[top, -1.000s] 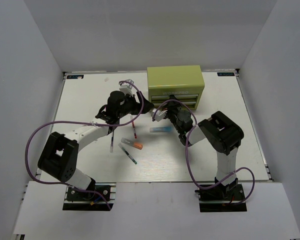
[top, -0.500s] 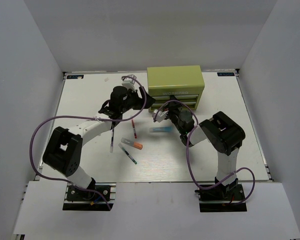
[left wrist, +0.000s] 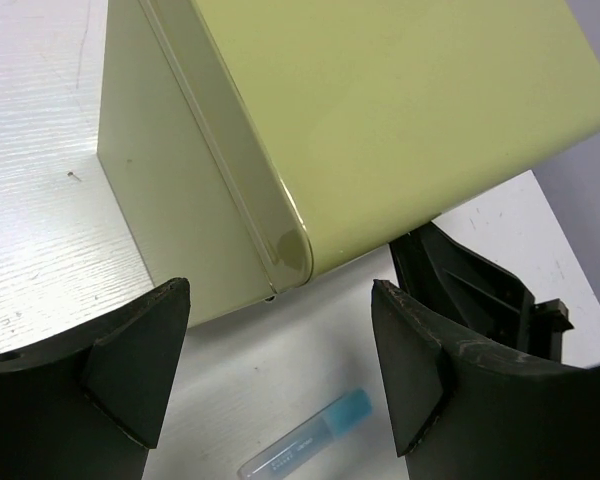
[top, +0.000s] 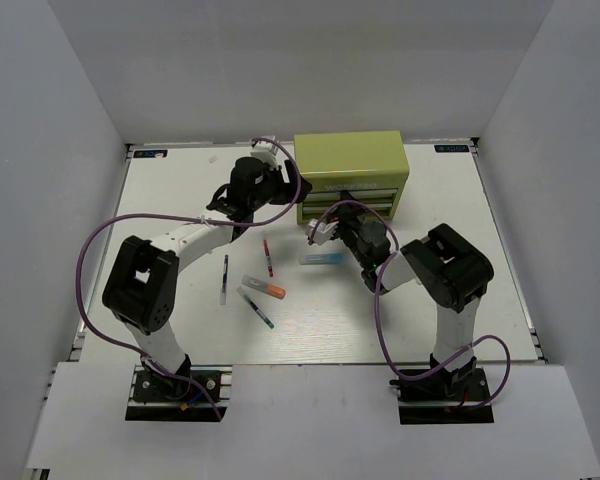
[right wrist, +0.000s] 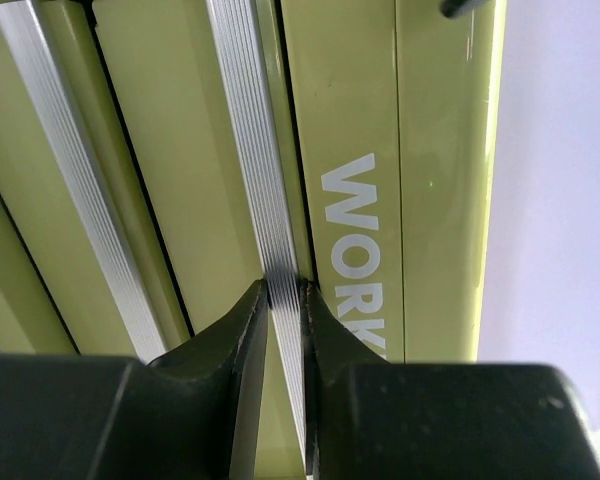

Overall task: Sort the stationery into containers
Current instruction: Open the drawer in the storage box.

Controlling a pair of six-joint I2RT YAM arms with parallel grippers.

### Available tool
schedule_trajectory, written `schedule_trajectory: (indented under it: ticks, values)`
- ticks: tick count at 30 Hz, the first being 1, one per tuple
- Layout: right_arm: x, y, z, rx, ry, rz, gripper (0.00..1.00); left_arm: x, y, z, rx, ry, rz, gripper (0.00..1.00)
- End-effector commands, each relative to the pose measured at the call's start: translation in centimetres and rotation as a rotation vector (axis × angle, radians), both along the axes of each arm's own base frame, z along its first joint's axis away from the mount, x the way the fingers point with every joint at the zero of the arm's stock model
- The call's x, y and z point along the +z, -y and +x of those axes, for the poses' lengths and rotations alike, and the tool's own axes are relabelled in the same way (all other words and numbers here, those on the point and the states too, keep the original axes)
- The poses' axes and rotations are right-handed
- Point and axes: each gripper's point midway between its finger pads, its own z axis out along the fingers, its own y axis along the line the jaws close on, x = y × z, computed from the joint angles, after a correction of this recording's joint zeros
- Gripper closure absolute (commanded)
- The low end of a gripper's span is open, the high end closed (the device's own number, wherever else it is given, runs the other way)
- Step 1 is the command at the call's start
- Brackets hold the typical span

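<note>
The olive-green container (top: 350, 165) stands at the back of the table. My right gripper (top: 348, 204) is at its drawer front, and in the right wrist view it (right wrist: 285, 290) is shut on a ribbed silver drawer handle (right wrist: 250, 150). My left gripper (top: 288, 195) hovers open by the box's front left corner (left wrist: 290, 250), holding nothing (left wrist: 280, 300). The loose stationery lies on the table: a light-blue bar (top: 322, 258) (left wrist: 305, 445), a red-white pen (top: 268, 257), a grey pen (top: 224, 279), an orange-capped marker (top: 264, 288) and a green-tipped pen (top: 256, 308).
White walls close in the table (top: 430, 290) on three sides. The right arm's black wrist (left wrist: 480, 290) is close beside my left gripper, right of the box corner. Purple cables (top: 90, 260) loop off both arms.
My left arm has swung toward the back and right, bringing its open gripper up to the box's left front corner. The right gripper has stayed on the handle.
</note>
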Motion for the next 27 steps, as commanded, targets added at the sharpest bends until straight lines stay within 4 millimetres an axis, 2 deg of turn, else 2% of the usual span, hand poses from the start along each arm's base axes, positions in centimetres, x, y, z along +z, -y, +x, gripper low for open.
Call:
schedule_trajectory:
  ticks: [1,14,27]
  values:
    - [11.8,4.0,-3.1,-0.051,0.397,0.342,1.00,1.6,-0.3,0.8,0.012,0.039,0.010,0.17]
    - [11.6,3.7,-5.0,-0.018,0.372,0.348,1.00,2.2,0.1,1.4,-0.001,0.056,0.018,0.17]
    - [11.2,3.5,-7.0,-0.004,0.344,0.348,1.00,1.7,0.1,1.4,-0.001,0.048,0.022,0.17]
